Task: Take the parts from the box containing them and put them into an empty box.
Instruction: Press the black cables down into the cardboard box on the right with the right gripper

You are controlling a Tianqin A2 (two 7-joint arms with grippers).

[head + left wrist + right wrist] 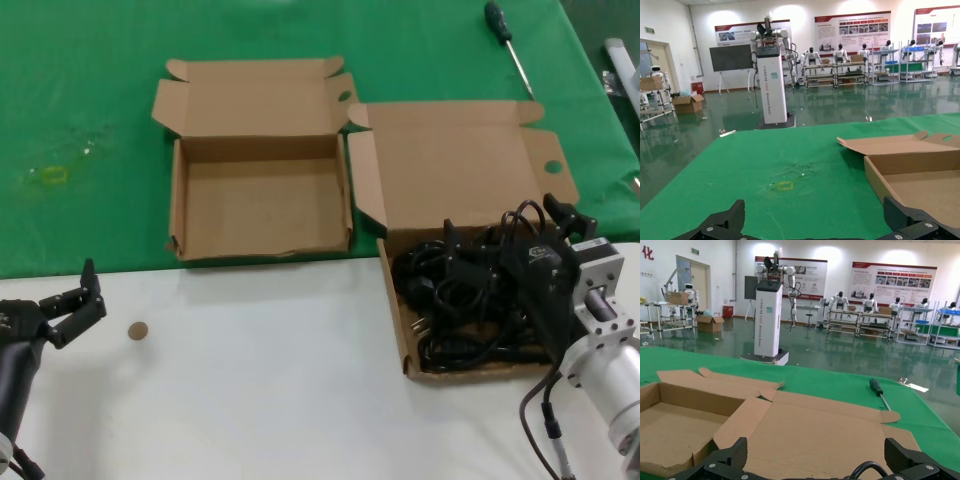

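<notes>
Two open cardboard boxes sit side by side where a green cloth (90, 110) meets the white table (250, 380). The wider box (470, 170), on the right, holds a tangle of black power cords (450, 300) in its near tray, its big lid flap lying flat behind. The right gripper (510, 235) hangs low over those cords, its fingers spread wide and holding nothing. The narrower box (260, 190), to the left and slightly farther back, has a bare tray. The left gripper (78, 300) waits at the near left over the white table, fingers apart and empty, near a small brown disc (137, 330). A green-handled screwdriver (505, 40) lies on the cloth at the far right.
</notes>
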